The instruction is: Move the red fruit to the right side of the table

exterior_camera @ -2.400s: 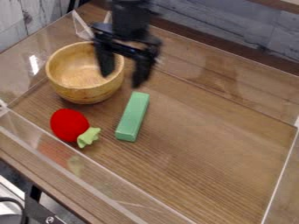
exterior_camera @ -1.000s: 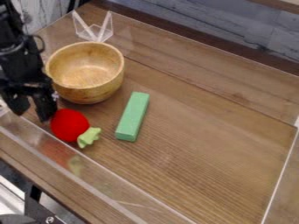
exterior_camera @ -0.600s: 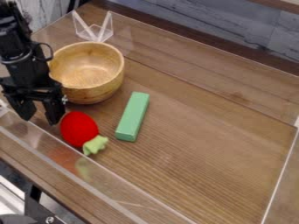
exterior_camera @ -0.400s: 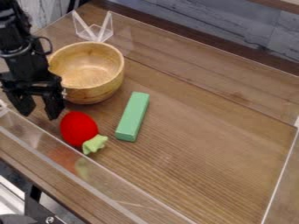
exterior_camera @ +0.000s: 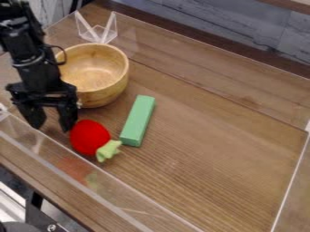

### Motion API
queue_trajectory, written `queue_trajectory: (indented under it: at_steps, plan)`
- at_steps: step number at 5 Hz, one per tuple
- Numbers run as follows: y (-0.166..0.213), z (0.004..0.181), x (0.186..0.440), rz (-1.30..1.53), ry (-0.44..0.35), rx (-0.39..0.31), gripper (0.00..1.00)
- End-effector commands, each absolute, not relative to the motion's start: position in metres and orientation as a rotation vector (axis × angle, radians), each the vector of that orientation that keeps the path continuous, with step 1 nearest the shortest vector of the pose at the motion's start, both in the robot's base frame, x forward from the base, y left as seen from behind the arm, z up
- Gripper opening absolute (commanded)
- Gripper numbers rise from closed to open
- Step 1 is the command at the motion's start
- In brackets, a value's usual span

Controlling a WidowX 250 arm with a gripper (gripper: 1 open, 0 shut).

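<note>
The red fruit [exterior_camera: 87, 137] is a small round red ball with a light green leafy stem [exterior_camera: 108, 151] pointing to the front right. It lies on the brown wood-grain table [exterior_camera: 218, 136] near the front left acrylic wall. My black gripper [exterior_camera: 50, 113] points straight down just left of and behind the fruit, its jaws open and nothing between them. Its nearer finger stands right beside the fruit; contact cannot be told.
A wooden bowl [exterior_camera: 90, 73] sits at the back left, right behind the gripper. A long green block [exterior_camera: 138, 120] lies just right of the fruit. Clear acrylic walls [exterior_camera: 291, 195] edge the tabletop.
The gripper came from above the bowl down to the fruit's left, then shifted right. The fruit has slid rightward and slightly toward the front, closer to the green block.
</note>
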State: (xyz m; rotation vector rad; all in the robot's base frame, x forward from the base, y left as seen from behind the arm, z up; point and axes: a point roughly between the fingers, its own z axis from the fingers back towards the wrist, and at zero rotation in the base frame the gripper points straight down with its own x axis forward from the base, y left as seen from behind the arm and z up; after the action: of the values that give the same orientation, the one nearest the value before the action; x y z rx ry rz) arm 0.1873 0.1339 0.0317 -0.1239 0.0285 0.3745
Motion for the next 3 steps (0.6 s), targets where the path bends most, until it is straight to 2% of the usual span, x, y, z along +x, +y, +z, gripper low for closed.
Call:
queue_trajectory:
  at_steps: [1,2,3]
  plan:
    - [0.1286,0.0391,0.1927,0.402,-0.013,-0.102,1.0]
    - [0.1239,0.0386,0.1929,0.36,-0.013,-0.104,0.0]
    - [0.1211,0.0411,0.1928,0.314,-0.014,-0.105,0.0]
